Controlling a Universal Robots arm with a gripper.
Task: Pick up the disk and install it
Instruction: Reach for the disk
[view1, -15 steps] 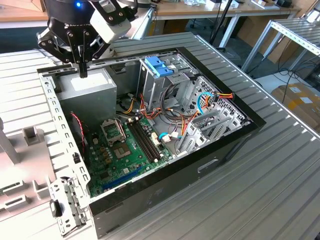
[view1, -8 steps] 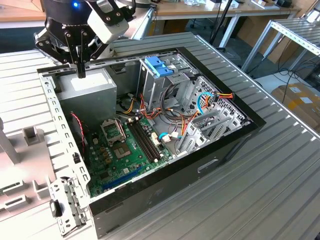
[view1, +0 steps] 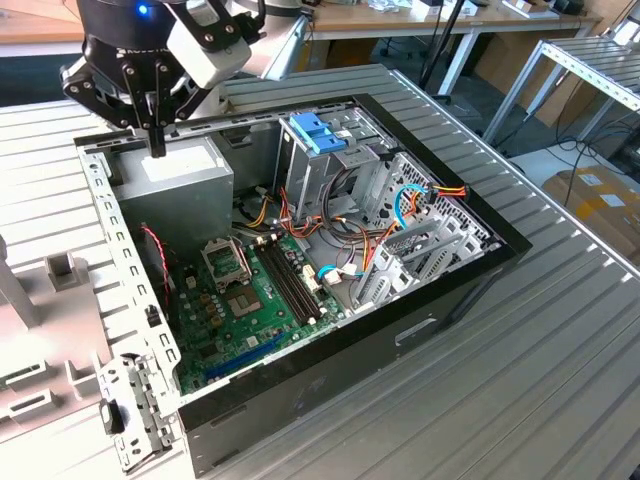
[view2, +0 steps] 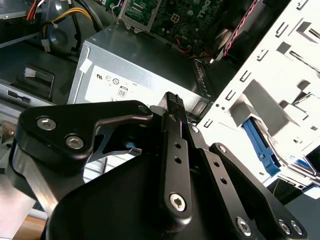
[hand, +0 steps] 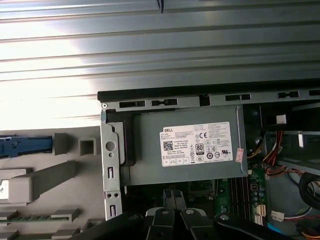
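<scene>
My gripper (view1: 157, 148) hangs shut and holds nothing, just above the grey power supply (view1: 185, 175) in the back corner of the open computer case (view1: 450, 290). In both wrist views its black fingertips (view2: 171, 97) (hand: 173, 196) are pressed together over the labelled power supply (hand: 190, 150). The disk (hand: 25, 146) shows edge-on as a blue strip lying in a white rack (hand: 45, 175) outside the case wall. In the second wrist view the disk (view2: 260, 145) sits under a white block of that rack. The gripper is apart from it.
Inside the case a metal drive cage (view1: 335, 175) carries a blue-latched bracket (view1: 318, 133). Loose cables (view1: 400, 215) and the motherboard (view1: 250, 300) lie beside it. The case stands on a slatted metal table (view1: 560, 380). The white rack (view1: 40, 300) is at the exterior view's left.
</scene>
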